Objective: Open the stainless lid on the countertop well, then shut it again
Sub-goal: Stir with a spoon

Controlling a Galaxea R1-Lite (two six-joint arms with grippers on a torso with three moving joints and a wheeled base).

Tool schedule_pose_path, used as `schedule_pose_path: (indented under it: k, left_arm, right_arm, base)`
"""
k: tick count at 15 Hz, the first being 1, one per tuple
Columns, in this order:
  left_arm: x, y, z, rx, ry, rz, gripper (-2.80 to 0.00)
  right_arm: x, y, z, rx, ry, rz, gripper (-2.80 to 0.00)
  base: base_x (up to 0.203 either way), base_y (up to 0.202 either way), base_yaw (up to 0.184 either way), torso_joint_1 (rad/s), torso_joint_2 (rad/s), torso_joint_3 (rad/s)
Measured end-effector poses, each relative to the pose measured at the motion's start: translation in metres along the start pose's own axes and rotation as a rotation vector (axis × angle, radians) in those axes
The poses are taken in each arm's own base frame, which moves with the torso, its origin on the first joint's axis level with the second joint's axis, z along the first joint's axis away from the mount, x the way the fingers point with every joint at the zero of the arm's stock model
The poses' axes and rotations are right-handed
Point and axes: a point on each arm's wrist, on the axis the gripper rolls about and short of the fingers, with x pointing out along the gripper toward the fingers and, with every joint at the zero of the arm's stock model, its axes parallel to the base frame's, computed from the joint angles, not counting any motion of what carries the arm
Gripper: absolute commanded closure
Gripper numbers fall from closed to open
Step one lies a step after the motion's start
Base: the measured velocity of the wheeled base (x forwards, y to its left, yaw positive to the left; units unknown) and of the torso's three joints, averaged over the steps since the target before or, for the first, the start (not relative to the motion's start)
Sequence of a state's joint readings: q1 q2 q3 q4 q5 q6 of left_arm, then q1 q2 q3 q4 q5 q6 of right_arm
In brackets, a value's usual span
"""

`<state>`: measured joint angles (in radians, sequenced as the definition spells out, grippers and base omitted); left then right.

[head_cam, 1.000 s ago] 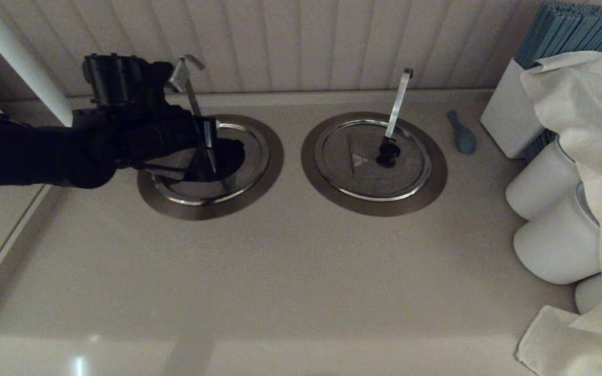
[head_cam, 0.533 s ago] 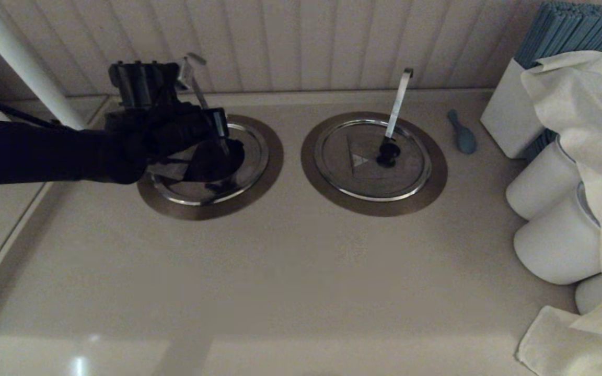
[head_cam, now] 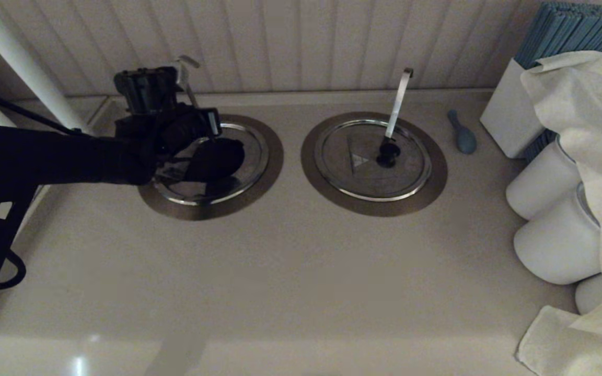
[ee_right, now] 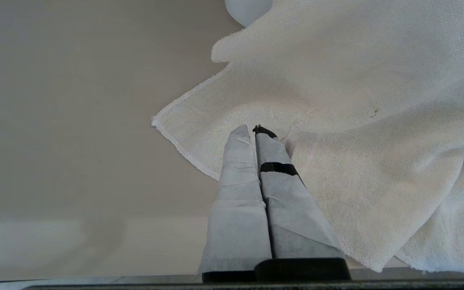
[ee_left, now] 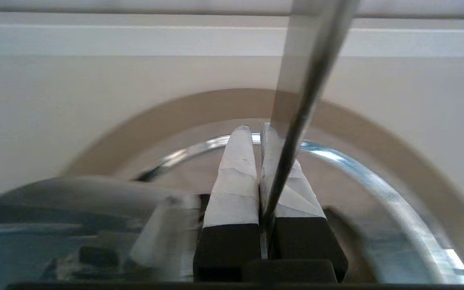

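My left gripper (head_cam: 211, 128) reaches over the left countertop well, whose wide brushed collar (head_cam: 275, 172) rings it. Its fingers are shut on the thin grey hooked rod (head_cam: 185, 70) of the stainless lid (head_cam: 243, 175). In the left wrist view the rod (ee_left: 296, 133) runs up from between the taped fingertips (ee_left: 236, 161) of that gripper (ee_left: 255, 128). The lid (ee_left: 75, 225) lies low and tilted over the well, and the arm hides its knob. My right gripper (ee_right: 252, 129) is shut on nothing above a white cloth (ee_right: 357, 121), outside the head view.
The twin lid (head_cam: 371, 159) with its bright flat strip (head_cam: 397, 102) lies closed to the right. A blue scoop (head_cam: 463, 136), a white box of blue straws (head_cam: 510, 109), white jars (head_cam: 557, 240) and draped cloth (head_cam: 588, 130) crowd the right side. A panelled wall stands behind.
My left arm has swung right and a little lower with the rod in its grip. The lid has not visibly come down over the well.
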<state>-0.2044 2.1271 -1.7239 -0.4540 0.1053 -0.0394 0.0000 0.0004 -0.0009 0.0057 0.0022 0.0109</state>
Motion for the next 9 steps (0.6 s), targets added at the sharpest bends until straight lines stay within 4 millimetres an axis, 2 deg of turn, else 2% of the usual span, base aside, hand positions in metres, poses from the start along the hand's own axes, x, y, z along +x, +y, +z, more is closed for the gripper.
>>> schedule_pose_path:
  k: [4,9]
  left_arm:
    - [-0.006,0.008,-0.005,0.057,0.030,0.015,0.00]
    - [-0.020,0.006,-0.007,0.114,0.076,-0.013,0.00]
  right_arm:
    - [0.000,0.000,0.000,0.000,0.000,-0.001,0.00]
    - [0.000,0.000,0.000,0.000,-0.001,0.000,0.00]
  base:
    - [0.000,0.000,0.000,0.000,0.00,0.000]
    - [0.000,0.000,0.000,0.000,0.00,0.000]
